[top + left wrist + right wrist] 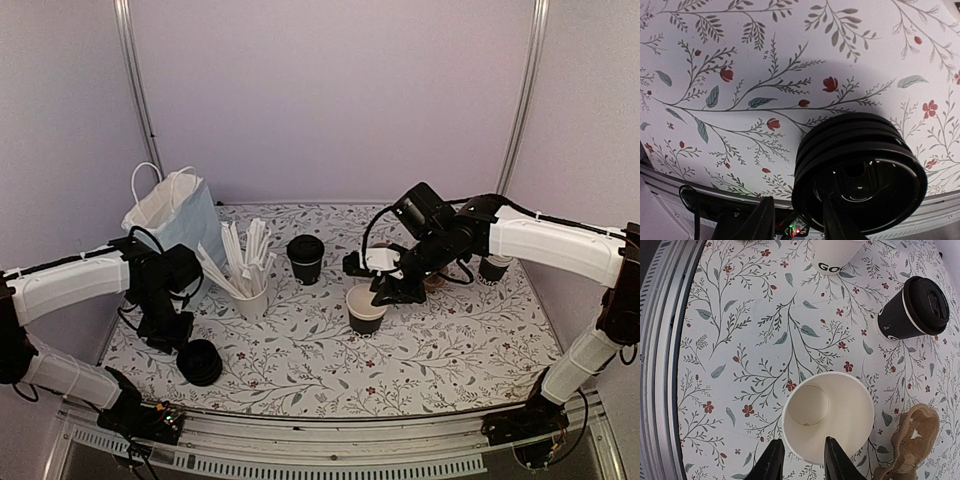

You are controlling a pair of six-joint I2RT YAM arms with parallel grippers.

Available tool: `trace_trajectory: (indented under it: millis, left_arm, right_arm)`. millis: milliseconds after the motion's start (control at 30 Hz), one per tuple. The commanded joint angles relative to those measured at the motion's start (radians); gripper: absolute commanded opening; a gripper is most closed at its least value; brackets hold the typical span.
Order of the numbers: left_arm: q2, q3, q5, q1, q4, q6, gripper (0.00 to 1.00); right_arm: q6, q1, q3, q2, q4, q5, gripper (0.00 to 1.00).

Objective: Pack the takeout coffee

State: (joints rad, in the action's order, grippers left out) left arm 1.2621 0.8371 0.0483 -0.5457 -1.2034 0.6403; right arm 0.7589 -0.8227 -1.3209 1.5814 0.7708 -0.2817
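Note:
The takeout coffee, a black cup with a black lid, stands upright mid-table; it also shows upper right in the right wrist view. An unlidded black cup with a cream inside stands to its right. My right gripper is open above that cup's rim. My left gripper is open at a low pile of black lids, one finger over the top lid and one outside its rim.
A pale blue paper bag stands open at the back left. A white cup of wrapped sticks sits between the bag and the coffee. A brown cardboard piece lies beside the open cup. More black cups stand far right.

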Motion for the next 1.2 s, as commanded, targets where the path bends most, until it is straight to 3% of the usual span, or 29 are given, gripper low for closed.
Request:
trace_trajectory:
  millis: [0,567,933,1167]
  left_arm:
    - [0.036,-0.018,-0.027,0.011,0.058,-0.020,0.35]
    - [0.081,0.035,0.012,0.038,0.049,-0.059,0.01]
    - [-0.048,0.197,0.010,0.037,-0.102,-0.032,0.00]
    - [-0.163,0.295,-0.150,0.034,-0.008,-0.029,0.00]
  right_arm:
    - [-0.006,0.002,-0.011,0.008,0.016,0.006,0.31]
    - [-0.007,0.002,-0.020,0.024,0.023,0.024,0.31]
    - [-0.004,0.002,-0.069,0.040,0.071,-0.020,0.31]
    - [-0.004,0.002,-0.157,0.013,0.135,-0.135,0.31]
